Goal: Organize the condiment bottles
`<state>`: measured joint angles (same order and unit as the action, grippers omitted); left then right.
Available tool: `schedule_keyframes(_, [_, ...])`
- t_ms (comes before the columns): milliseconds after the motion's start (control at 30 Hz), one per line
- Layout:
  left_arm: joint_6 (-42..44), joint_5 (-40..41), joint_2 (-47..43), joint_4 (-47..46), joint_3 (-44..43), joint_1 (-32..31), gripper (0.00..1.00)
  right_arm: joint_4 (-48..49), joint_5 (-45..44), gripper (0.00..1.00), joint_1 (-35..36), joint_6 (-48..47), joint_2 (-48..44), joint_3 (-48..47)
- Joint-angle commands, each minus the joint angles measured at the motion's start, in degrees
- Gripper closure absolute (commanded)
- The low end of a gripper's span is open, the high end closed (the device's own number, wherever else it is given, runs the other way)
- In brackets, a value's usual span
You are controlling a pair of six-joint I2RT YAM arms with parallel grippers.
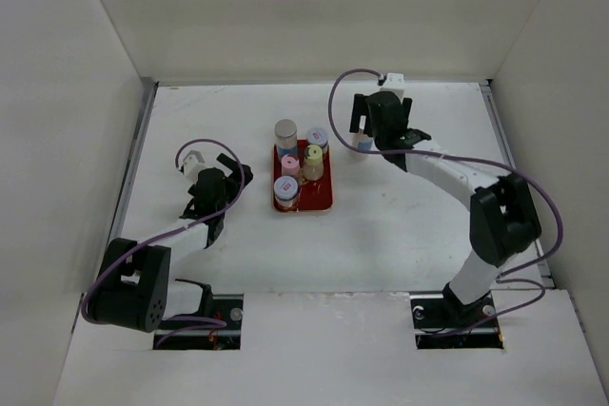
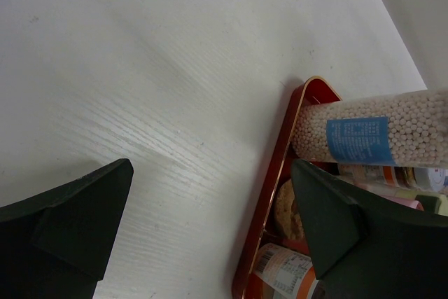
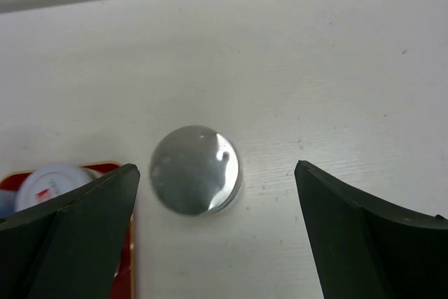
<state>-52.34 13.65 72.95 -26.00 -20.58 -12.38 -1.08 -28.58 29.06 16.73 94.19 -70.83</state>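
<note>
In the top view, the red tray (image 1: 324, 199) sat mid-frame with five condiment bottles (image 1: 288, 164) standing on it. A sixth, the silver-capped bottle (image 1: 363, 144), stood on the table (image 1: 409, 225) just right of the tray, mostly hidden under my right gripper (image 1: 381, 128). The left gripper (image 1: 221, 181) hung left of the tray.

In the left wrist view, that claw stood wide with only bare table between its fingers. The tray's rim ran up the lower right, and a jar of pale beads (image 2: 371, 134) with a blue label crossed the right edge.

In the right wrist view, the claw was spread wide and held nothing. The round, glossy silver cap lay centre-frame between the fingers, apart from both, and a white-capped bottle (image 3: 49, 183) showed on the tray at lower left.

I judged the grasp should go straight down, cap kept centred, closing on the body below the slick lid, with the left finger kept off the tray edge.
</note>
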Motion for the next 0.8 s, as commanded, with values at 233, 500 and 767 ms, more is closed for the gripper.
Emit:
schedule_keyframes(233, [-0.22,0.15,-2.11,-2.65,0.28,0.83,0.00,-0.68,5.90,0.00,-1.51,-2.58,8.63,-7.83])
schedule_keyframes(500, [-0.22,0.06,-1.58,-2.65,0.19,0.91,0.00,-0.94,5.02,0.04,-1.33,-1.79,10.65,-8.45])
schedule_keyframes(767, [-0.13,-0.20,-1.49,-2.65,0.10,1.18,0.00,3.71,0.90,0.53,0.59,-1.17,2.95,-2.40])
